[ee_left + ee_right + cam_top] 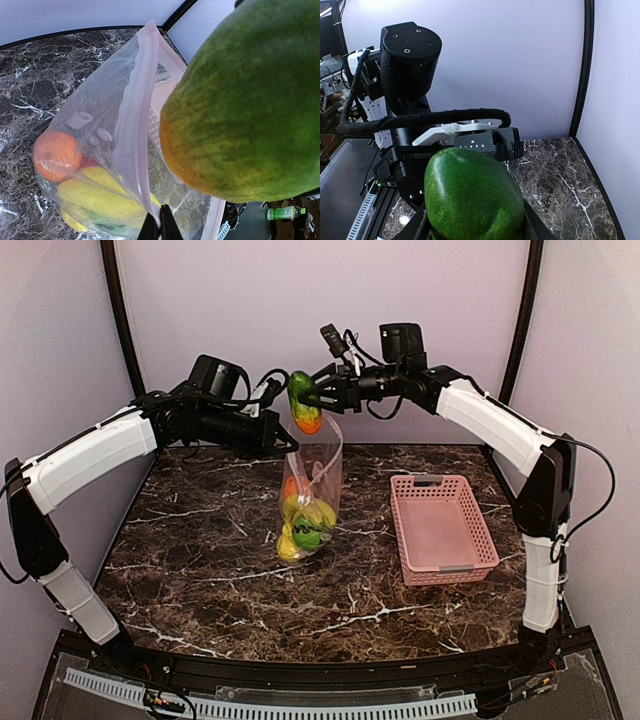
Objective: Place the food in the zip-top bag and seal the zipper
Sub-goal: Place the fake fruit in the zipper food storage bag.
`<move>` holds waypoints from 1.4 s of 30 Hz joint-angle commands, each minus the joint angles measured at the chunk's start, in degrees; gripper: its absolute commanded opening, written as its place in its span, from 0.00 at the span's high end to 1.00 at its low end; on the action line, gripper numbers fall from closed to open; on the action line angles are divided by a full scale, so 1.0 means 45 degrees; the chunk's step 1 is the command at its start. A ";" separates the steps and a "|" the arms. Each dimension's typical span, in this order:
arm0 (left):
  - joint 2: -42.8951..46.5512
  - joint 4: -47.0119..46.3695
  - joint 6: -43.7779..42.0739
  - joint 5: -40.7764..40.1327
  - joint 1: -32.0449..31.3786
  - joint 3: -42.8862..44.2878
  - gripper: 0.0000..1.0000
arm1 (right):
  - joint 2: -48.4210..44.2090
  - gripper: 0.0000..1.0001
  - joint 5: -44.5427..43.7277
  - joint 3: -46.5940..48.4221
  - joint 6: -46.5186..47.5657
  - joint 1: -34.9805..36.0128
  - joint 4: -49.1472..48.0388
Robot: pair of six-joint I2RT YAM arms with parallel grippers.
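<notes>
green piece (303,400): gripped in the right claw (316,397), which is closed around it and carries it above the bag's mouth.
zip-top bag (318,475): hangs under the left claw (160,227), just below the right claw, so its mouth faces up.
zipper (132,115): the left claw is pinched on this strip; not yet sealed.
orange (56,155), banana (95,192): low in the bag, well under both claws.
basket (400,530): on the table (200,540), below the right arm, apart from the bag.
next, I judge: lower the piece through the mouth.

pink basket (445,536), dark marble tbl (200,560)
</notes>
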State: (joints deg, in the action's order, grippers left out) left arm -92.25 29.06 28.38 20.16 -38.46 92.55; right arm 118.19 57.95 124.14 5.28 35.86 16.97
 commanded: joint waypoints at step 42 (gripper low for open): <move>0.0107 -0.0410 -0.1204 0.1853 -0.0008 -0.0243 0.99 | -0.3675 0.38 -0.5504 -0.3210 0.4518 -0.0582 0.4155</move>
State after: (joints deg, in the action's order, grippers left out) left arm -92.25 29.12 24.77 22.90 -38.46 92.29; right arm 100.36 41.58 111.09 21.74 33.41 29.80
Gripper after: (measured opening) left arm 0.009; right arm 0.638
